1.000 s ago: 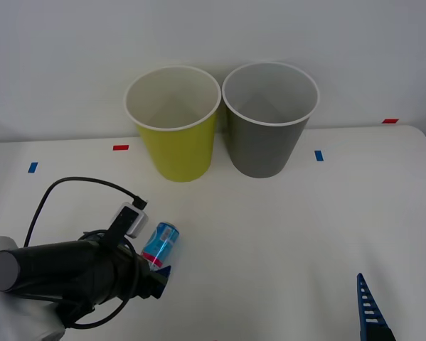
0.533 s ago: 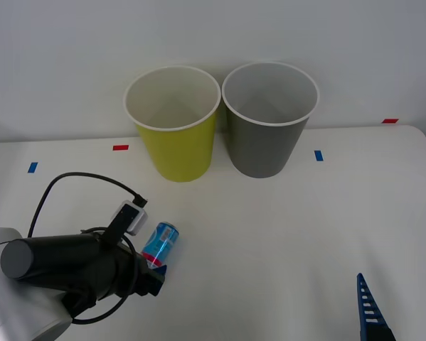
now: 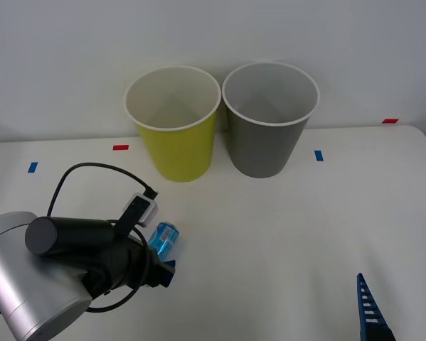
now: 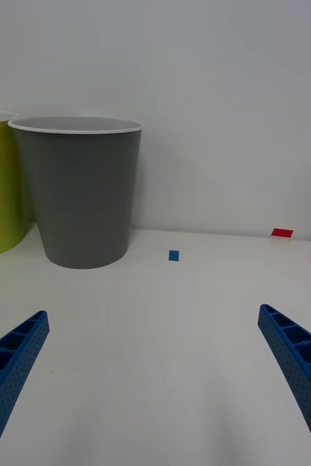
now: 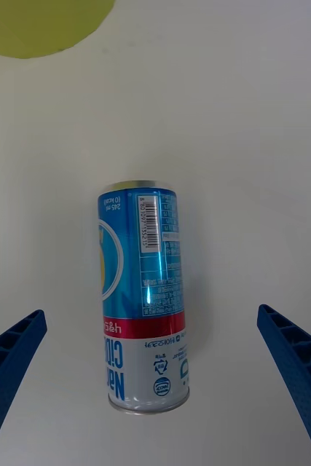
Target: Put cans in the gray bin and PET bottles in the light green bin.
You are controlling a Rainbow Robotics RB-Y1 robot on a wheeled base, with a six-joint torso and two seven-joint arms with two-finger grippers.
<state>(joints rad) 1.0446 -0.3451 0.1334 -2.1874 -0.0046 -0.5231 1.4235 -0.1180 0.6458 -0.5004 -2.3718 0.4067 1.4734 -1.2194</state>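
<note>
Jaws released – left gripper (image 5: pixel 155 393) over can (image 5: pixel 144 295) | label: "245 ml", barcode

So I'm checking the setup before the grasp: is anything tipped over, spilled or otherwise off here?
Only the can is off upright: it lies on its side on the table, in front of the light green bin, undented and dry. The left gripper hangs over it, fingers open on either side. Both bins, the gray bin included, stand upright.
</note>
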